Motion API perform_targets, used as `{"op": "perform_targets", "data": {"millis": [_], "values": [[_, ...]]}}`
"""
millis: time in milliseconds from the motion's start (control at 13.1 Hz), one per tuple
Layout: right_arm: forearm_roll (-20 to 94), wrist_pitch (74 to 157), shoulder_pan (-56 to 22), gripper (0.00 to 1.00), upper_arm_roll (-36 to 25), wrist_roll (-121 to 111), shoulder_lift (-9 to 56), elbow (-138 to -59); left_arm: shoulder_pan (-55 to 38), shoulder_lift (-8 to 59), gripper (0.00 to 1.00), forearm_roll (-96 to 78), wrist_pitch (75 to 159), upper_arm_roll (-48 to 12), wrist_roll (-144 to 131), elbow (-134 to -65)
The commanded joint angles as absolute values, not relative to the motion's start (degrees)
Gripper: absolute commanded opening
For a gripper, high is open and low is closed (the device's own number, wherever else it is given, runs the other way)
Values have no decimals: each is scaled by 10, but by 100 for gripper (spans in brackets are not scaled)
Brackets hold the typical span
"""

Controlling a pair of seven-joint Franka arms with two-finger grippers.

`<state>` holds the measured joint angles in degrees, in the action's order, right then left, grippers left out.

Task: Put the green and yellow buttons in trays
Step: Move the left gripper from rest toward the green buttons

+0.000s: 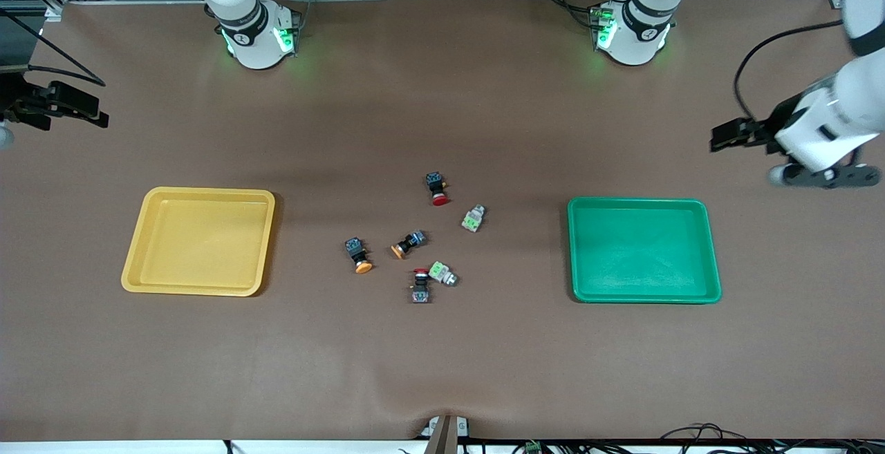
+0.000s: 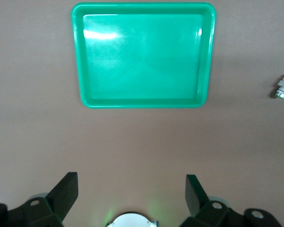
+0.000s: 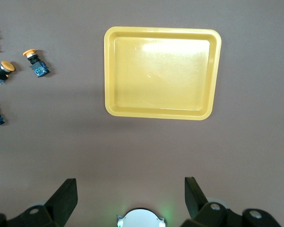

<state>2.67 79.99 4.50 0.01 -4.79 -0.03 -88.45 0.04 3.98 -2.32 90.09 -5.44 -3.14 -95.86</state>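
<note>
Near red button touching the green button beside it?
Cannot tell. In the front view the red-capped button and green button sit tight together, with no plain gap or contact.

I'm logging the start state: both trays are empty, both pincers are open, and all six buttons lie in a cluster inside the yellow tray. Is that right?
Not quite. The front view shows the six buttons on the bare table between the yellow tray and the green tray, not inside the yellow one. The rest holds: both trays are empty, and the left pincer and right pincer are open.
</note>
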Motion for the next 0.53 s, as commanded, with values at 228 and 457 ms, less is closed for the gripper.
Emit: {"op": "perform_targets", "data": {"millis": [228, 457], "values": [[33, 792, 46, 100, 0, -45, 1, -875, 0, 54, 100, -41, 1022, -151, -126, -1033], [33, 792, 46, 100, 0, -45, 1, -875, -8, 105, 100, -35, 1071, -191, -128, -1028]]}}
